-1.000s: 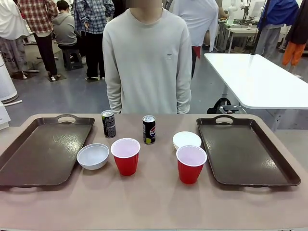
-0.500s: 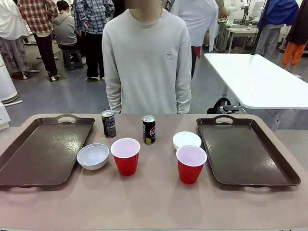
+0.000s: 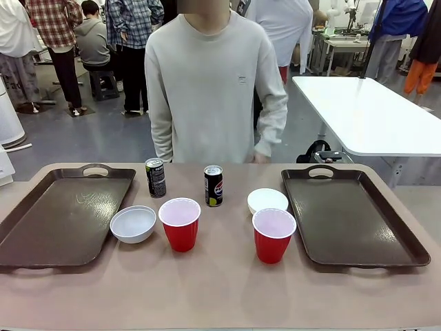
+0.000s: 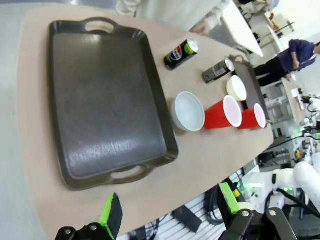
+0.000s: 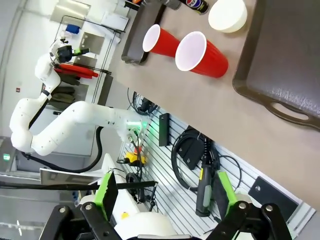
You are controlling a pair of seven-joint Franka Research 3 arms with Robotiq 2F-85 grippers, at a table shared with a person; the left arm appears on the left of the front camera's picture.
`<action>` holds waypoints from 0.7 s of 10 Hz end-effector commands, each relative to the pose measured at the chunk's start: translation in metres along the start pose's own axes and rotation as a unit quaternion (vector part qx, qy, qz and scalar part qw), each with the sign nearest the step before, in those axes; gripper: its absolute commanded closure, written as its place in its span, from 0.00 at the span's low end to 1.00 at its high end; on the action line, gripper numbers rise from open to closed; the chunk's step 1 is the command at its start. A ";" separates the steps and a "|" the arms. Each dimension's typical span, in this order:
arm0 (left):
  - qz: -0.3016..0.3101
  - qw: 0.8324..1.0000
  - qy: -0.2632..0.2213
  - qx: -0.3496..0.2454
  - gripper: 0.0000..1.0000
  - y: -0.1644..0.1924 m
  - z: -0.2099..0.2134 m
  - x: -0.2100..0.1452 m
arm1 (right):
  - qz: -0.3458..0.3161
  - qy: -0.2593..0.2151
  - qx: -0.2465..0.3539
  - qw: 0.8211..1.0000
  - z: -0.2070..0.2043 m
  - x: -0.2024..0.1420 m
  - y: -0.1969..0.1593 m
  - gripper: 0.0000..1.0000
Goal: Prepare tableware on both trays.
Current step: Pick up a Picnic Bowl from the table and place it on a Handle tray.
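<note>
A tan tabletop fills the lower frame, with a busy workshop behind the person at its far edge. Both trays lie bare, the left tray at lower left and the right tray at lower right, and all the tableware stands between them. From the left come the left bowl just beside the tray rim, the left can, the left cup, the right can, the right bowl and the right cup.

Our left claw hangs wide and empty above the near edge, and our right claw is equally wide and empty off the tabletop.

We judge the cups the main risk. They are light and close to the bowls, so a finger descending on a bowl could tip one. The slim cans could topple if nudged.

Against the earlier frame, the person's arm at picture right has swung outward, with the hand near the far edge. Nothing on the tabletop has moved.
</note>
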State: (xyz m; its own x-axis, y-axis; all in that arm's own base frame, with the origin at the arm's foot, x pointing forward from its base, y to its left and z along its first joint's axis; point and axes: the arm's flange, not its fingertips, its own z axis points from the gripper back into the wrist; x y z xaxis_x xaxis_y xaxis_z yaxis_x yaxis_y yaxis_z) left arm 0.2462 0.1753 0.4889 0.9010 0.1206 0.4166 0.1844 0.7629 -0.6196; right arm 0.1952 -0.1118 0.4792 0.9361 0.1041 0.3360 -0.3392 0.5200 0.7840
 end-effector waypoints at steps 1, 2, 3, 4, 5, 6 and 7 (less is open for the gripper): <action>0.007 1.000 0.009 -0.003 0.00 0.001 -0.002 -0.002 | -0.003 0.003 -0.002 1.000 0.000 -0.001 -0.001 0.00; 0.007 1.000 0.009 -0.003 0.00 0.001 -0.002 -0.002 | -0.003 0.003 -0.002 1.000 0.000 -0.001 -0.001 0.00; 0.007 1.000 0.009 -0.003 0.00 0.001 -0.002 -0.002 | -0.003 0.003 -0.002 1.000 0.000 -0.001 -0.001 0.00; 0.007 1.000 0.009 -0.003 0.00 0.001 -0.002 -0.002 | -0.003 0.003 -0.002 1.000 0.000 -0.001 -0.001 0.00; 0.007 1.000 0.009 -0.003 0.00 0.001 -0.002 -0.002 | -0.003 0.003 -0.002 1.000 0.000 -0.001 -0.001 0.00; 0.007 1.000 0.009 -0.003 0.00 0.001 -0.002 -0.002 | -0.003 0.003 -0.002 1.000 0.000 -0.001 -0.001 0.00; 0.001 1.000 0.001 -0.006 0.00 0.001 -0.002 0.000 | -0.003 0.003 -0.002 1.000 0.000 -0.001 -0.001 0.00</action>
State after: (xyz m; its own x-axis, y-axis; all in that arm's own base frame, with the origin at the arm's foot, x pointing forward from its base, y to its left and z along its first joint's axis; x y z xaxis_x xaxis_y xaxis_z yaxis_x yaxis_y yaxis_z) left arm 0.2465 0.1753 0.4870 0.9019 0.1203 0.4150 0.1887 0.7543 -0.6288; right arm 0.1959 -0.1130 0.4796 0.9331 0.1097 0.3425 -0.3487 0.5094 0.7867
